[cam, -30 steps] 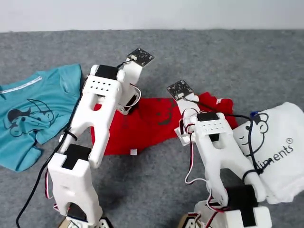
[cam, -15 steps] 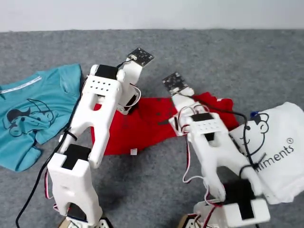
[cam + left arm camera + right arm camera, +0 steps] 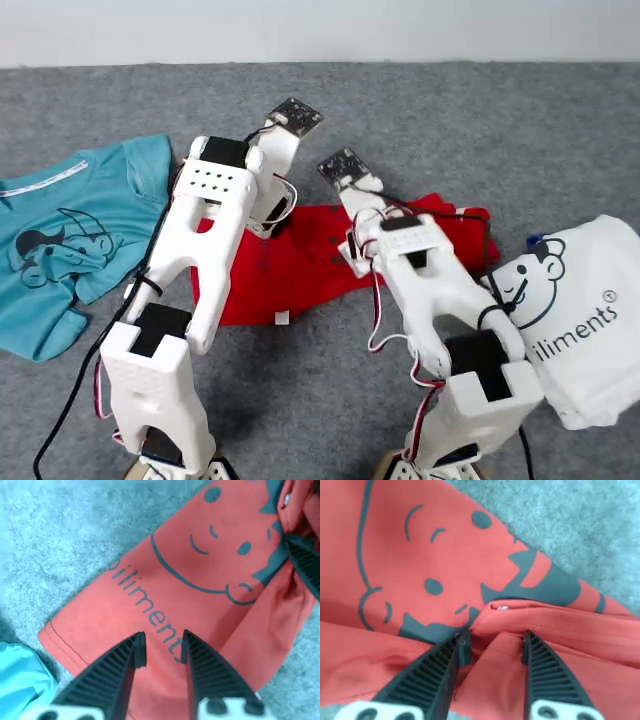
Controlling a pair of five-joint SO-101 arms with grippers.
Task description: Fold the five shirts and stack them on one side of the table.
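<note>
Left gripper (image 3: 160, 647) hangs spread over the red shirt (image 3: 300, 265); right gripper (image 3: 492, 650), jaws apart, straddles its fold. A teal shirt (image 3: 70, 240) lies nearby.

The counter (image 3: 480, 120) has a rough, matt grey carpet-like pile. The red shirt (image 3: 300, 270) at centre is soft, matt knit cloth with flat dark print, like the teal shirt (image 3: 70, 240) at left and the white shirt (image 3: 590, 320) at right. The left arm (image 3: 205, 215) and right arm (image 3: 440, 290) are smooth white plastic. The left claw (image 3: 162, 640) and right claw (image 3: 495, 647) are matt black, ribbed plastic.
</note>
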